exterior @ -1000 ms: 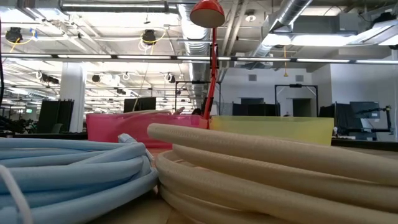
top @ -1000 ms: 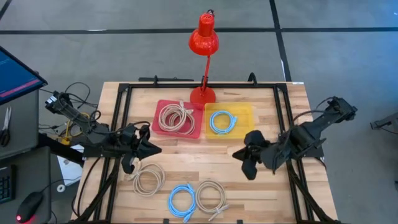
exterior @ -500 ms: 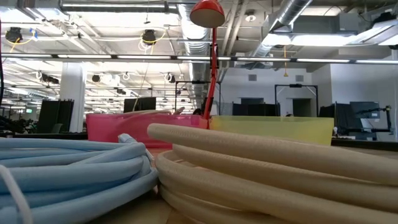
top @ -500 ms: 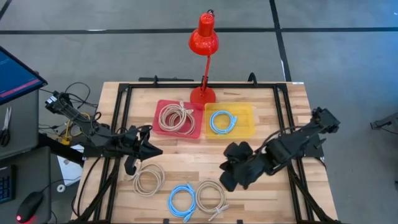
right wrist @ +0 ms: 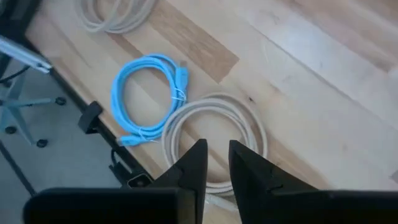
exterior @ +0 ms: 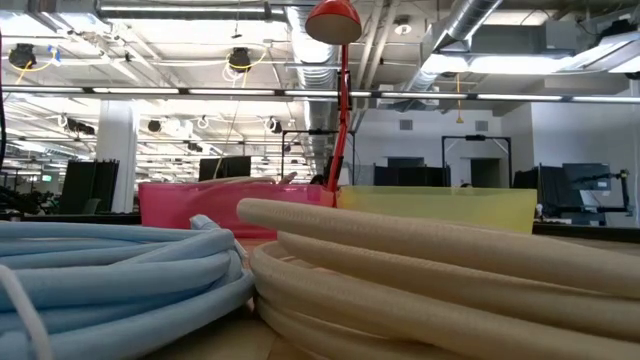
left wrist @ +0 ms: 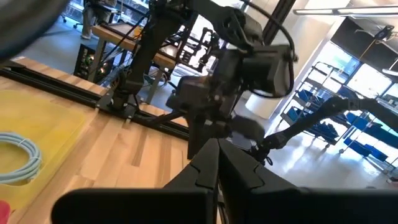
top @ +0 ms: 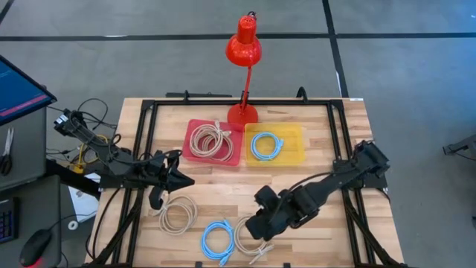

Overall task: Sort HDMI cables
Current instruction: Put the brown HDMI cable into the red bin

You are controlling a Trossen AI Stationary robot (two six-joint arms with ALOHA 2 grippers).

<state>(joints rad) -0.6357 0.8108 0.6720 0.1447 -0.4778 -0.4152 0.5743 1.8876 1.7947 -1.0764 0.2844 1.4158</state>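
A wooden table [top: 216, 192] in an open workshop, a red lamp [top: 243, 45] at its far edge serving as the landmark. Just in front of the lamp's base sit two trays: the pink tray [top: 193, 128] holds beige cable, apparently more than one coil though the high view is too coarse to count, and the yellow tray [top: 291, 134] holds one blue coil [top: 266, 146]. Three coils lie unsorted at the table edge farthest from the lamp: a beige coil [top: 178, 214] on the left, a second blue coil [top: 217, 239] in the middle, and another beige coil [top: 248, 237] just beside it. By this layout the sorting looks roughly half done, with two beige coils likely bound for the pink tray and the blue one for the yellow.

The right gripper [top: 264, 222] reaches diagonally across the table, stretched low, and hangs over that last beige coil [right wrist: 214, 140]; its fingers [right wrist: 194, 167] stand only slightly apart, holding nothing. The left gripper [top: 181, 179] waits left of the lamp's line, above the leftmost beige coil, fingers pressed together and empty.
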